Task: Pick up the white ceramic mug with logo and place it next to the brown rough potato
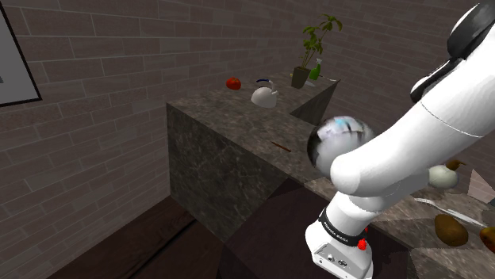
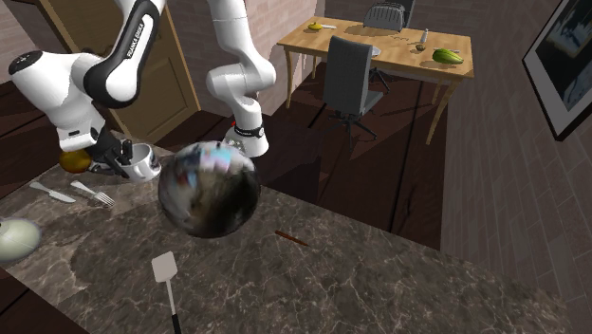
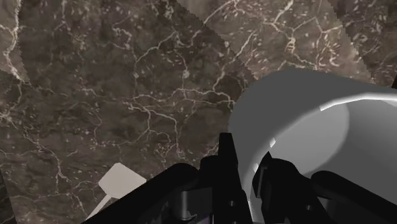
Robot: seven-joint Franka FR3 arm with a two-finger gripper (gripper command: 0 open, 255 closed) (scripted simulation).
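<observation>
Grip status: gripper (image 3: pixel 247 156) clenched on the rim wall of the white mug (image 3: pixel 299 121), one finger inside, one outside. Second exterior view puts the mug just beside the brown potato (image 2: pixel 74 161), over the dark veined counter (image 2: pixel 379 275); base contact unclear. Step judged: placement. Next move likely needs a level descent, clear of the fork (image 2: pixel 95 194), then release.

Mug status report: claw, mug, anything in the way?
Claw clamped on mug wall. Mug close to potato, whether set down unclear. Fork and knife on counter nearby; mirrored ball beside.
</observation>
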